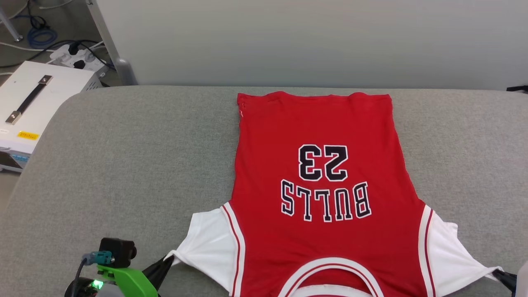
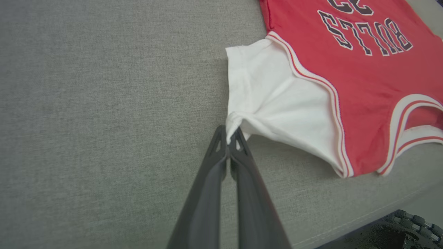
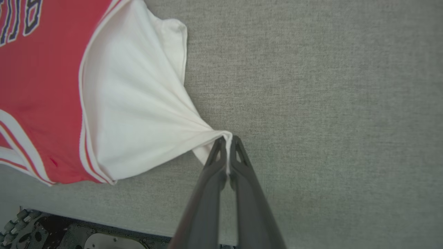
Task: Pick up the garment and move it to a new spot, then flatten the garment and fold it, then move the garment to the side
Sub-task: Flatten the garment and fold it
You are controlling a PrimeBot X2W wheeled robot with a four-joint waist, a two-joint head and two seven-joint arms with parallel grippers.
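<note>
In the head view, we see the garment (image 1: 317, 198) lying flat with its lettering up on the grey fabric surface (image 1: 123, 165). It sits right of the middle, collar at the near edge and hem toward the far edge. Our left gripper (image 1: 165, 262) and right gripper (image 1: 501, 275) each meet a white sleeve tip near that near edge.

In the left wrist view, the left gripper (image 2: 228, 133) has its fingers pressed together on a pinch of white sleeve of the garment (image 2: 346, 58).

In the right wrist view, the right gripper (image 3: 227, 140) clamps the other sleeve corner of the garment (image 3: 131, 103), with the cloth drawn taut toward the tips.
</note>
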